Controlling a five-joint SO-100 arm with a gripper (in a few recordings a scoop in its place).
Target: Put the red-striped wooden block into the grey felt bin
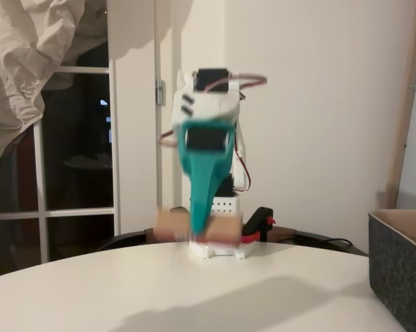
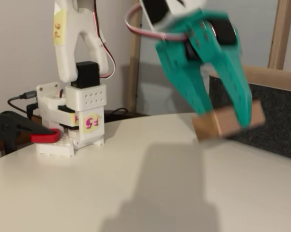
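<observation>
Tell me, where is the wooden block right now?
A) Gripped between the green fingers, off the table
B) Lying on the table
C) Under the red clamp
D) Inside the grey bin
A: the gripper is shut on the wooden block, which hangs above the table beside the grey bin.

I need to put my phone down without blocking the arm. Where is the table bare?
Bare: the near table between the arm's base and the grey felt bin. Crowded: by the base and red-and-black clamp, and under the gripper carrying the wooden block.
</observation>
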